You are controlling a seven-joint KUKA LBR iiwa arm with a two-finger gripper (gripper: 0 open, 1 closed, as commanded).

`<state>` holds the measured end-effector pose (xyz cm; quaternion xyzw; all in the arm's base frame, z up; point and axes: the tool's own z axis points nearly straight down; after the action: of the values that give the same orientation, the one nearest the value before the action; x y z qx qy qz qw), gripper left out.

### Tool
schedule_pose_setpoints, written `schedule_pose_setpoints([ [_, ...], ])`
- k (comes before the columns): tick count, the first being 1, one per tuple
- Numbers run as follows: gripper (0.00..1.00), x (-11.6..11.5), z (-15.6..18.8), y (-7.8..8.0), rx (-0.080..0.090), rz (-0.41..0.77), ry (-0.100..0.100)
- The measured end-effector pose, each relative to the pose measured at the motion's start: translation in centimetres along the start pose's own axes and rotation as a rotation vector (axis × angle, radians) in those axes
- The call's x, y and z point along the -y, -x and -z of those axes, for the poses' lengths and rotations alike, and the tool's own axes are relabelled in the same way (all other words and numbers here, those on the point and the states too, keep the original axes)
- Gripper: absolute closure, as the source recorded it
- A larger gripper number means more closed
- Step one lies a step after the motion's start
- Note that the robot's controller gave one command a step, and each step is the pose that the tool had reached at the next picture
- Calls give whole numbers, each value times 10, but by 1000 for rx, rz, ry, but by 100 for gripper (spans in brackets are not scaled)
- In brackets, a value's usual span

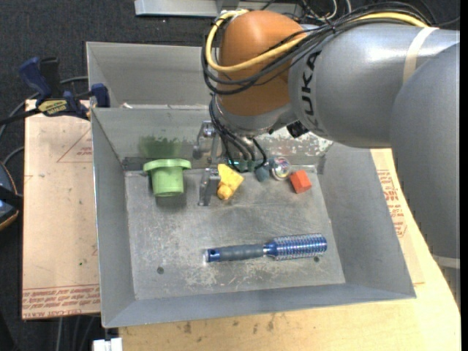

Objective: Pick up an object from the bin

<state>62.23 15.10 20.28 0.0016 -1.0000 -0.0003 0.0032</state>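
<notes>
Arm [365, 72], grey and bulky, in from the right, orange-capped wrist over the back half of the bin [110, 218]. Ends in the hand [212, 185], down near the bin's bottom between a green flanged cup [168, 178] and a small yellow piece [229, 184], just beside the yellow piece and perhaps touching it. Cannot tell whether open or closed, with wrist and cables in the way. Looks like the approach step, with no lift made and nothing plainly held. Calls next, most likely, for settling squarely around the yellow piece at back centre, closing firmly, then rising straight up without knocking the cup.

Around the rig, dark floor [66, 13]. Inside it, grey metal bin with sloped walls and a scuffed flat bottom. Toward the front, well apart from the hand, a blue brush [267, 250] on its side, handle to the left. Smaller, at back right, an orange block [299, 182].
</notes>
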Motion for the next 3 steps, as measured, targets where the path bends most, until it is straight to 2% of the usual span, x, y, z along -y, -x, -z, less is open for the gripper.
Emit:
schedule_pose_setpoints([
  [1, 0, -25, -131, 20, 13, 149, 2],
  [2, 0, -53, -120, 16, 7, 205, -2],
  [3, 0, -79, -102, -1, 9, 580, -1],
])
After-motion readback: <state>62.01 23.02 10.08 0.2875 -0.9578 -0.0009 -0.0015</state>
